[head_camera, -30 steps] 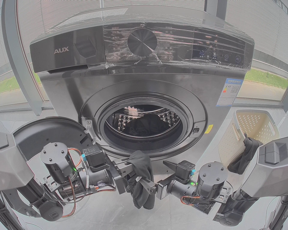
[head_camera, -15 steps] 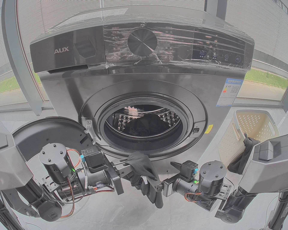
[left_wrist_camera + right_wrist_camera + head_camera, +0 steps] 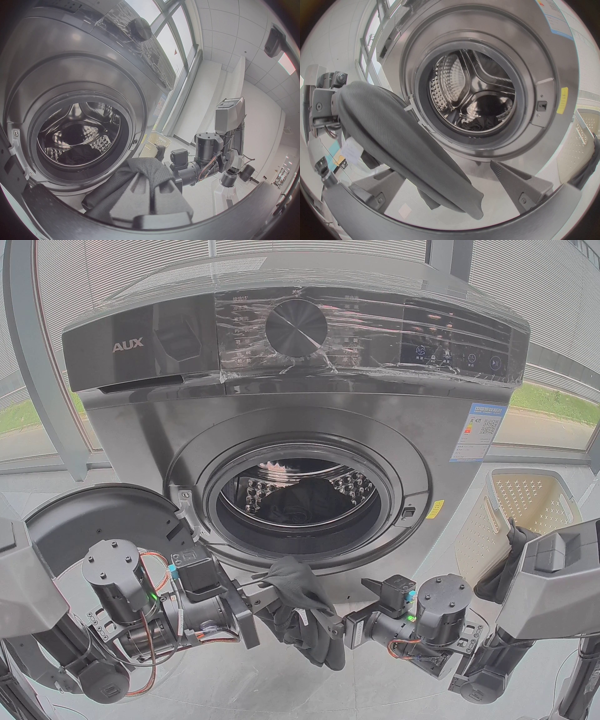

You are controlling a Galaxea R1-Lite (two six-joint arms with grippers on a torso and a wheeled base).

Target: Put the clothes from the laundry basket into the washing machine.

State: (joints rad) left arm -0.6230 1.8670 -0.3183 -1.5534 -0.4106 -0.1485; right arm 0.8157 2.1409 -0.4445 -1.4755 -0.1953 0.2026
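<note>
My left gripper (image 3: 265,593) (image 3: 152,184) is shut on a black garment (image 3: 303,615) (image 3: 147,168), held just below the washing machine's open port (image 3: 300,502). The cloth hangs down and trails toward my right gripper (image 3: 349,607) (image 3: 440,170). That gripper is open, its fingers wide apart, and the garment (image 3: 403,147) lies across one finger (image 3: 378,190). Dark clothes (image 3: 303,499) (image 3: 484,115) lie in the drum. At the right stands the cream laundry basket (image 3: 537,496), with another dark garment (image 3: 509,565) draped over its rim.
The round door (image 3: 94,521) stands swung open on the left, behind my left arm. The machine's grey front (image 3: 300,409) rises directly ahead. Bare floor (image 3: 250,684) lies below both grippers.
My right arm has drawn back to the right, and the hanging part of the garment has been pulled rightward with it. The left gripper has kept its hold and hardly moved.
</note>
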